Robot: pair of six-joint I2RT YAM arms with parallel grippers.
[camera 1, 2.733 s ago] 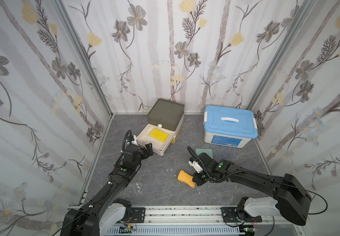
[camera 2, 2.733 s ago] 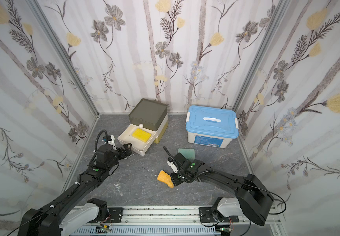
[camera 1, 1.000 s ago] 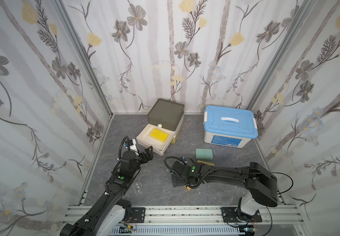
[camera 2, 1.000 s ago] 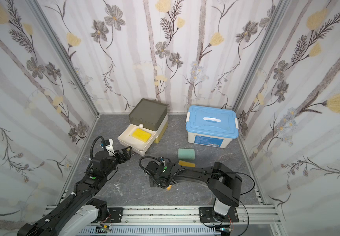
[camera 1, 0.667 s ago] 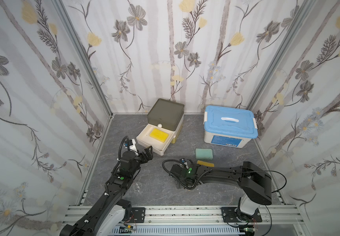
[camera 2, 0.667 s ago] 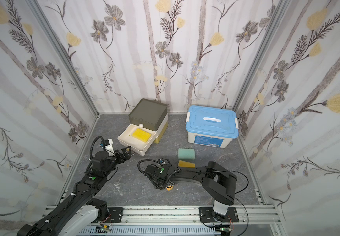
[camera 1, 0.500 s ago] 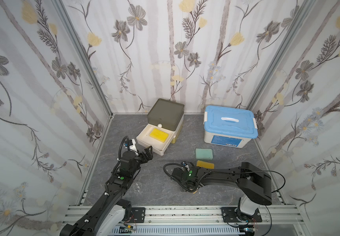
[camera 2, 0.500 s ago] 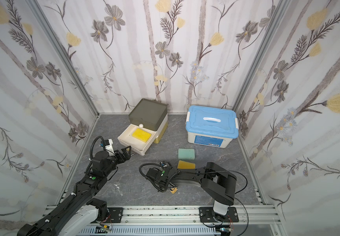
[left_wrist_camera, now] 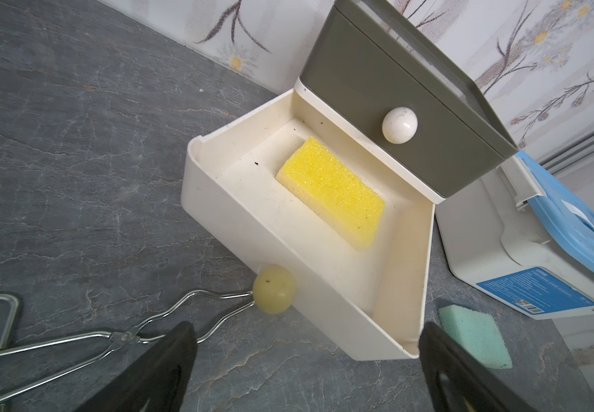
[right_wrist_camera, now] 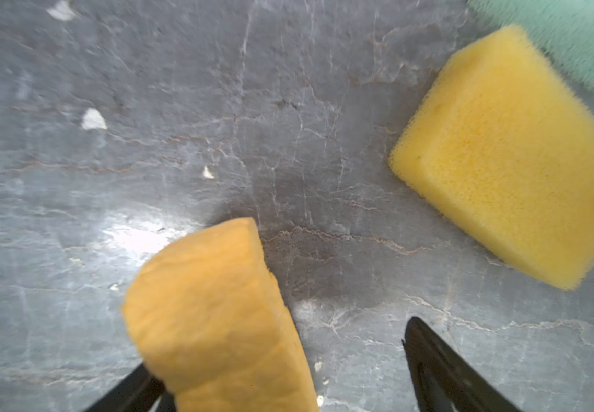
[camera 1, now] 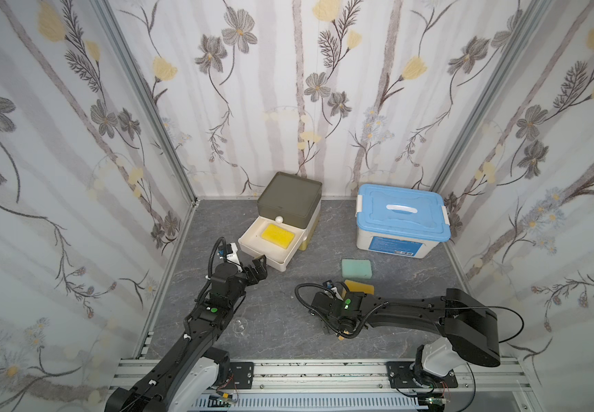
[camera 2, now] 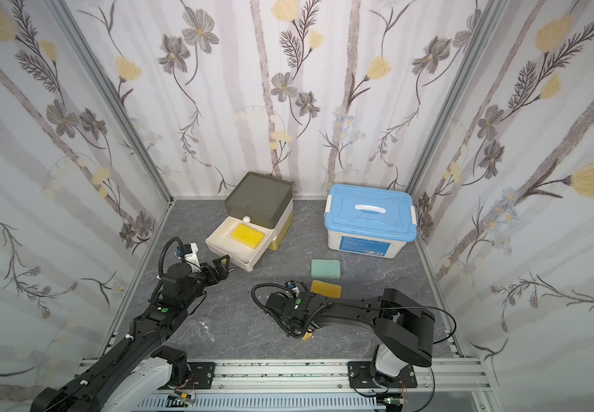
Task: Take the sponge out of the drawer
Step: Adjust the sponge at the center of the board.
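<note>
Left gripper [left_wrist_camera: 304, 331] is seen spread, empty; right gripper [right_wrist_camera: 281, 356] spread too, orange sponge [right_wrist_camera: 213, 314] possibly stuck against one half-hidden finger.

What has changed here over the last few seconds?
The right tool moved nearer the front rail, its arm folding back, and the orange sponge at its tip went along; its jaws stand open, the sponge against one finger. The left tool backed off the drawer slightly, open. Unchanged: the yellow sponge inside the open drawer, the green sponge, the blue-lidded box.
</note>
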